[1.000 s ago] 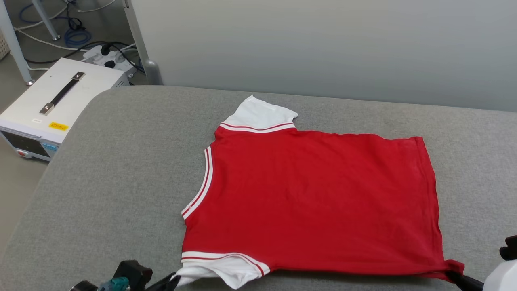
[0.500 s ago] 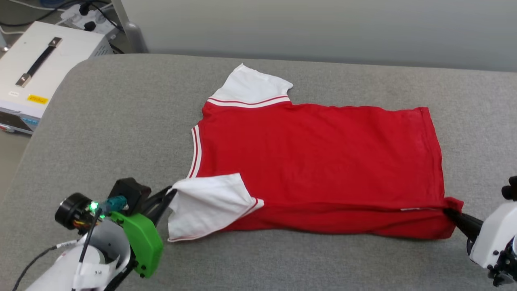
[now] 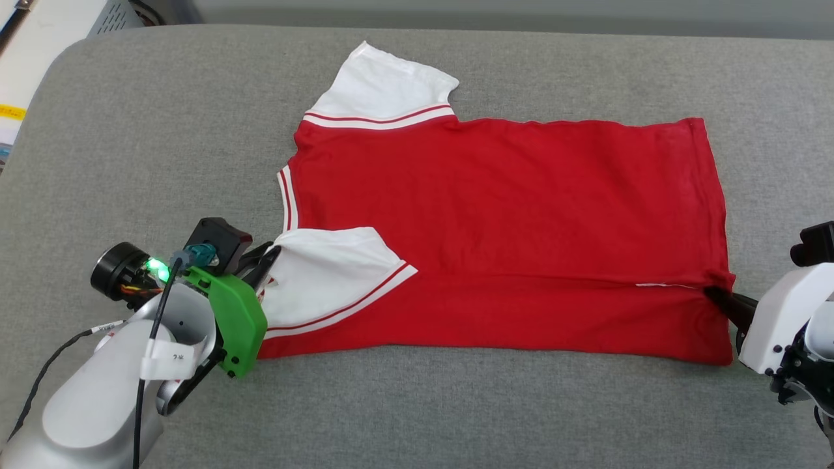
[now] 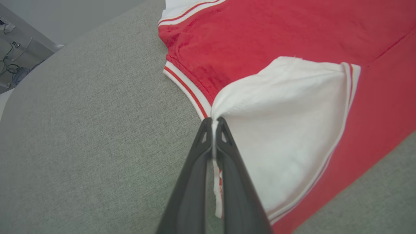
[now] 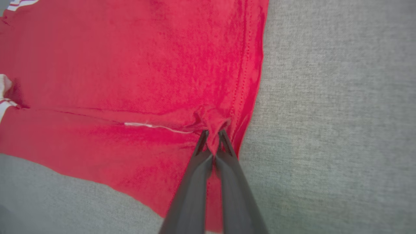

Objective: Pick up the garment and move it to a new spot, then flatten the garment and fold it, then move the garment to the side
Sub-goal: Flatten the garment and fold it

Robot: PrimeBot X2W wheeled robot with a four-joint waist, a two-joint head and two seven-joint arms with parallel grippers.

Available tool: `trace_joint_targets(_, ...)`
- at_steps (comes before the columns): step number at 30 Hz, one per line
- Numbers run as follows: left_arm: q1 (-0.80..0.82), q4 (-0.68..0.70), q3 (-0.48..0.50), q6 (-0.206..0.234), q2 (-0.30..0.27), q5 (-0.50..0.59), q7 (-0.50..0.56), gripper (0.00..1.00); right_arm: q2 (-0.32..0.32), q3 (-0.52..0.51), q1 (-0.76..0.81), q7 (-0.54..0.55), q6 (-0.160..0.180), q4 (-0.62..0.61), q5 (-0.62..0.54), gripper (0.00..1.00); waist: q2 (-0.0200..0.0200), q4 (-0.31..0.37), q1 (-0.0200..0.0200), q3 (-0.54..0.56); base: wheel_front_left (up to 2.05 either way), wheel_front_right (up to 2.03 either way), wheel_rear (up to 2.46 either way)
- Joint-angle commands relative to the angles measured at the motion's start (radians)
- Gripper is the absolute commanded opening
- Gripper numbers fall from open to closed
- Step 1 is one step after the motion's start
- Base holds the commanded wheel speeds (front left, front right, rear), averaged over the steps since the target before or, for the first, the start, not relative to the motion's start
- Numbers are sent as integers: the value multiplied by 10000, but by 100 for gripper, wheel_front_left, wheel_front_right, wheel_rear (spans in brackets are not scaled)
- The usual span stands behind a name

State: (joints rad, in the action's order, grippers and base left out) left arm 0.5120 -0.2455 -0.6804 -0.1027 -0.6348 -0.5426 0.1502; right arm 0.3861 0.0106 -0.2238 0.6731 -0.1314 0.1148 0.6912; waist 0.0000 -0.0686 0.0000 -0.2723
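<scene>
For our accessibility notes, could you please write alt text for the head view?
A red T-shirt with white sleeves lies on a grey padded surface, near edge folded over; the left claw pinches the near sleeve, the right claw the hem corner.

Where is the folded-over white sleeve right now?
In the head view the sleeve lies on the red shirt, at its left end, its corner pinched by the left pincer.
</scene>
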Motion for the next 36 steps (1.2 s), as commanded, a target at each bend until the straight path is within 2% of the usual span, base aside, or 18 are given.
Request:
trace_joint_targets(1, 243, -189, -51, -49, 110, 10, -23, 0, -17, 45, -235, -53, 7, 129, -87, 0, 0, 36, 0, -188, 0, 0, 0)
trace_joint_targets(2, 339, -385, -84, -69, 196, -5, -72, 0, -40, 85, -311, -68, 7, 246, -92, 0, 0, 40, 0, -215, 0, 0, 0)
trace_joint_targets(3, 401, -550, -113, -80, 266, -8, -113, 17, -60, 123, -370, -97, 7, 336, -101, 0, 0, 43, 0, -229, 0, 0, 0)
trace_joint_targets(4, 470, -767, -145, -85, 368, 9, -210, 80, -91, 171, -437, -148, 7, 455, -122, 0, 0, 47, 0, -240, 0, 0, 0)
trace_joint_targets(5, 515, -952, -133, -69, 475, -5, -317, 100, -117, 206, -484, -194, 7, 554, -140, 0, 0, 48, 0, -244, 0, 0, 0)
trace_joint_targets(6, 566, -1172, -106, -61, 617, -53, -457, 100, -144, 245, -545, -263, 7, 683, -176, 0, 0, 48, 0, -246, 0, 0, 0)
trace_joint_targets(7, 613, -1340, -80, -52, 713, -81, -569, 100, -145, 293, -604, -388, 7, 737, -227, 75, 0, 45, 0, -241, 0, 0, 0)
trace_joint_targets(8, 669, -1541, -63, -34, 805, -90, -680, 100, -169, 315, -658, -531, 7, 843, -227, 100, 0, 41, 0, -220, 0, 0, 0)
trace_joint_targets(13, 799, -2172, 96, 52, 1108, -221, -1214, 100, -31, 493, -687, -946, 7, 1171, -85, 100, 0, -30, 0, 38, 0, 0, 0)
trace_joint_targets(18, 465, -2416, 567, 336, 1412, -771, -1854, 100, 160, 634, -423, -1465, 7, 1175, -44, 100, 0, -84, 0, 587, 0, 0, 0)
trace_joint_targets(26, -954, -1432, 1414, 1297, 1570, -1752, -2394, 100, 294, 529, 552, -1897, 7, 521, -653, 100, 0, -60, 0, 1531, 0, 0, 0)
trace_joint_targets(36, -3264, 751, 1595, 2998, 1165, -2290, -1391, 100, -706, -372, 1672, -791, 7, -826, -1877, 100, 0, 124, 0, 1641, 0, 0, 0)
